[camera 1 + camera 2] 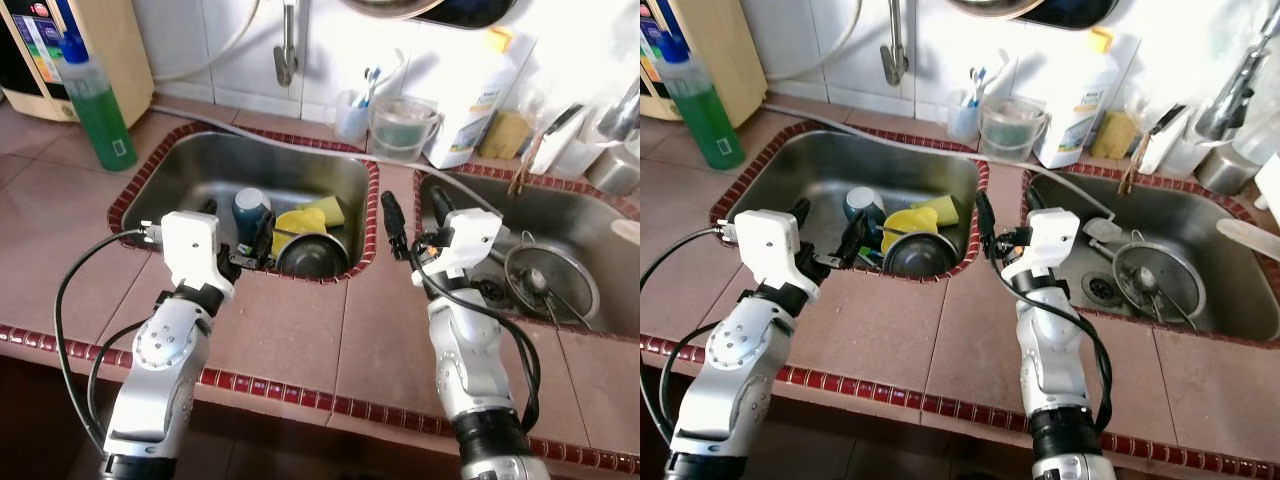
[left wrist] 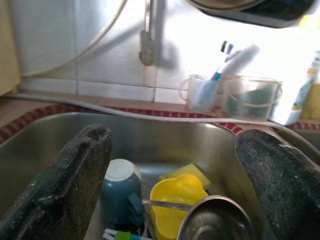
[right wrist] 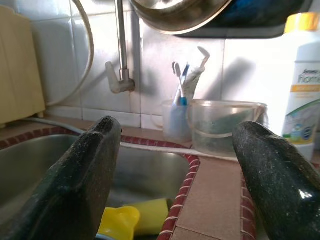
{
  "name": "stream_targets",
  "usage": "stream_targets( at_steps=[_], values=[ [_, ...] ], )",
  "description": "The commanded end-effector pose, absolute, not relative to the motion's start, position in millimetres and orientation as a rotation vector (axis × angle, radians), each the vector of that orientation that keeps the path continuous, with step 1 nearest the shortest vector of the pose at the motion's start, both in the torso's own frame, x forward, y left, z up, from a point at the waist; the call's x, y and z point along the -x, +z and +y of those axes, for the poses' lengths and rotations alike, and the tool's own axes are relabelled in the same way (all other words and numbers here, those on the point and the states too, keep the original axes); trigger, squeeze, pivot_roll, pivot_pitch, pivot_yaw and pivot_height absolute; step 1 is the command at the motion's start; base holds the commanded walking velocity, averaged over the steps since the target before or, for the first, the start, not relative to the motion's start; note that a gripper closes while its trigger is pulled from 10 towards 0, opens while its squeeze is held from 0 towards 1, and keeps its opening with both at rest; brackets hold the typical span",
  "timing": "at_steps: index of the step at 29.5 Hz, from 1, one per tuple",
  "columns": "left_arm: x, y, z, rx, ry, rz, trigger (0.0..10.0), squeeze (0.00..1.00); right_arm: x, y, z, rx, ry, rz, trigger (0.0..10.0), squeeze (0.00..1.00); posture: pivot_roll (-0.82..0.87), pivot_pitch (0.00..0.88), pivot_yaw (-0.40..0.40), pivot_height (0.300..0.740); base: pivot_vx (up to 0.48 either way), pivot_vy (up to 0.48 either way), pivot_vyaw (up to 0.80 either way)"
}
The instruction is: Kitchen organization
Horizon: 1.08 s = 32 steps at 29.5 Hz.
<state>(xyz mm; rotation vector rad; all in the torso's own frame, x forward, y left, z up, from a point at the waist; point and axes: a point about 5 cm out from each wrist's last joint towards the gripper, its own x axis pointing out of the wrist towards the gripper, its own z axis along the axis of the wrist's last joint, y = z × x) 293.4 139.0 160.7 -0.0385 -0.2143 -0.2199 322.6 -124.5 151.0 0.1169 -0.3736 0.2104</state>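
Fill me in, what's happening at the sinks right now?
Nothing is held yet. The left gripper hangs open over the near rim of the left sink, aimed at the blue mug, yellow bowl and steel bowl inside. The right gripper is open above the counter strip between the sinks. The right sink holds a strainer.

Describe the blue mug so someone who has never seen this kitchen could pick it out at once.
Start at the left sink, the steel basin edged with dark red tiles. Among the dishes in it, the blue mug stands upside down, base up, beside the yellow bowl and behind the steel bowl. It is the only dark teal piece there, just ahead of the open left gripper.
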Motion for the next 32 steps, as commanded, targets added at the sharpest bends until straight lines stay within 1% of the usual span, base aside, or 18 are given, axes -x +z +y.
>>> stream_targets(
  at_steps=[1, 3, 7, 11, 13, 19, 24, 26, 27, 32],
  values=[
    [-295, 159, 138, 0.014, -0.193, -0.244, 10.0, 0.00, -317, 149, -122, -0.067, 0.200, -0.389, 10.0, 0.00, -0.13, 0.000, -0.065, 0.740, 0.000, 0.000, 0.00],
    [-295, 153, 138, 0.051, -0.177, -0.233, 10.0, 0.00, -313, 144, -120, -0.053, 0.185, -0.384, 10.0, 0.00, -0.13, 0.000, -0.065, 0.740, 0.000, 0.000, 0.00],
    [-294, 149, 138, 0.064, -0.171, -0.256, 10.0, 0.00, -309, 139, -120, -0.036, 0.153, -0.382, 10.0, 0.00, -0.13, 0.000, -0.065, 0.740, 0.000, 0.000, 0.00],
    [-290, 138, 142, 0.110, -0.149, -0.251, 10.0, 0.00, -299, 126, -117, 0.017, 0.120, -0.368, 10.0, 0.00, -0.13, 0.000, -0.065, 0.740, 0.000, 0.000, 0.00],
    [-284, 133, 148, 0.102, -0.141, -0.258, 10.0, 0.00, -292, 121, -119, 0.026, 0.100, -0.365, 10.0, 0.00, -0.13, 0.000, -0.066, 0.740, 0.000, 0.000, 0.00],
    [-281, 116, 168, 0.070, -0.051, -0.172, 10.0, 0.00, -282, 101, -129, 0.060, 0.076, -0.295, 10.0, 0.00, -0.14, 0.000, -0.065, 0.740, 0.000, 0.000, 0.00],
    [-278, 117, 174, 0.094, -0.049, -0.139, 10.0, 0.00, -281, 99, -135, 0.038, 0.052, -0.249, 10.0, 0.00, -0.14, 0.000, -0.061, 0.740, 0.000, 0.000, 0.00],
    [-277, 118, 175, 0.097, -0.055, -0.135, 10.0, 0.00, -281, 100, -136, 0.033, 0.045, -0.246, 10.0, 0.00, -0.14, 0.000, -0.060, 0.740, 0.000, 0.000, 0.00],
    [-273, 115, 170, 0.085, -0.100, -0.119, 10.0, 0.00, -279, 99, -137, 0.039, 0.045, -0.239, 10.0, 0.00, -0.14, 0.000, -0.064, 0.740, 0.000, 0.000, 0.00],
    [-267, 107, 160, 0.066, -0.144, -0.108, 10.0, 0.00, -272, 93, -137, 0.083, 0.037, -0.240, 10.0, 0.00, -0.14, 0.000, -0.063, 0.740, 0.000, 0.000, 0.00]
  ],
)
